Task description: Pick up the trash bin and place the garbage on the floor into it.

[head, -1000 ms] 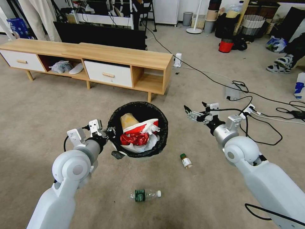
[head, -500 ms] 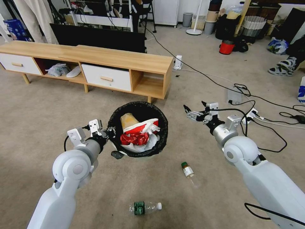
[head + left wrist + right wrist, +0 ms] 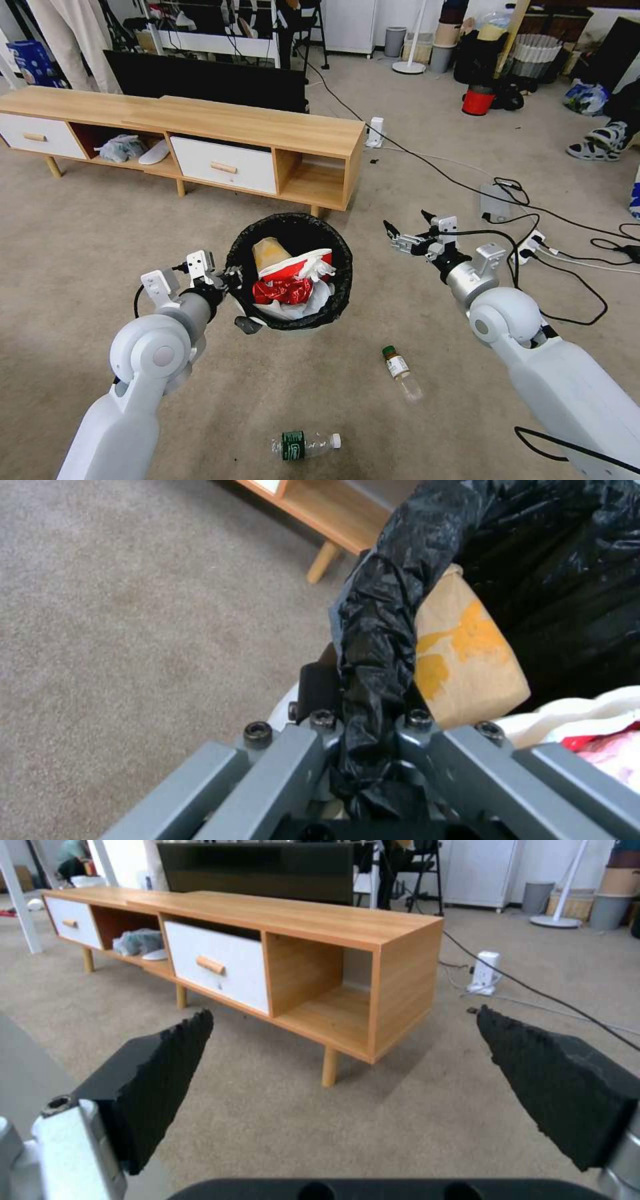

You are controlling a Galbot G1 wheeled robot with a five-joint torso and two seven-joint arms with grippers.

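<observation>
Floor point(image 3: 80, 220): carpet; the view has shifted, so both bottles sit lower than before.
Bottles: two, at 6 point(image 3: 305, 445) and 4 o'clock point(image 3: 402, 373) of the trash bin point(image 3: 291, 271).
Left tool point(image 3: 230, 277): clamped on the bin's rim.
Right tool point(image 3: 399, 238): spread wide, empty.

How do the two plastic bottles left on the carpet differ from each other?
The nearer bottle has a wide dark green label and a white cap; the farther bottle has a small pale label and a dark green cap. The nearer bottle lies crosswise in front of the robot, below the trash bin; the farther bottle lies at a slant nearer the right arm. Both are clear, lie on their sides on the floor, outside the bin.
</observation>
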